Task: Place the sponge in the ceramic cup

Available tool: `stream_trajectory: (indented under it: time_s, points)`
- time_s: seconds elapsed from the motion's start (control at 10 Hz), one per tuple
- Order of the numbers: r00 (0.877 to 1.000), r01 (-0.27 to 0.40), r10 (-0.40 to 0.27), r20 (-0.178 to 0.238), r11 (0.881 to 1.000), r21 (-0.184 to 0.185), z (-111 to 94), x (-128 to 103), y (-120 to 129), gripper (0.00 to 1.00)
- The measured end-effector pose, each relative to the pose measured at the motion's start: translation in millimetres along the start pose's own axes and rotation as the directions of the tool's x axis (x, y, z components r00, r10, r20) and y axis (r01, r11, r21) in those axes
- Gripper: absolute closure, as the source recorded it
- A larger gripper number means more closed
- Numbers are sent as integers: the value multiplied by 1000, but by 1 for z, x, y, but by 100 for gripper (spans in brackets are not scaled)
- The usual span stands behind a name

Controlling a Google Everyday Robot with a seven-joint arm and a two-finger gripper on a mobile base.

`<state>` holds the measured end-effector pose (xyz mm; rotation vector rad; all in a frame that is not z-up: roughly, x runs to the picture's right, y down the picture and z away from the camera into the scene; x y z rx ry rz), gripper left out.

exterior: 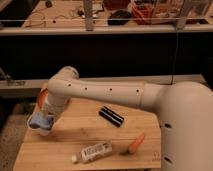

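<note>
My white arm [105, 92] reaches from the right across the wooden table [60, 155] and bends down at its left end. The gripper [44, 119] points down over the table's left edge, right at a pale bluish-white rounded thing [38, 124] that looks like the ceramic cup. The arm's end covers most of it. An orange patch [42, 99] shows just behind the wrist; I cannot tell if this is the sponge. No sponge lies in plain sight elsewhere on the table.
A black ribbed object [111, 116] lies mid-table. A carrot [135, 144] lies near the front right, and a white bottle [92, 151] lies on its side at the front. A dark cluttered bench [100, 20] runs behind the table.
</note>
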<state>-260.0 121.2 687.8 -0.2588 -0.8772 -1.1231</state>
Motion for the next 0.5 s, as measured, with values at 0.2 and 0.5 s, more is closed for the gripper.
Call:
stream_trajectory:
  time_s: [0.2, 0.5]
  points:
    - [1000, 1, -1, -6, 1000, 10, 0, 0, -2, 20]
    - [999, -28, 29, -29, 999, 37, -3, 1, 1, 20]
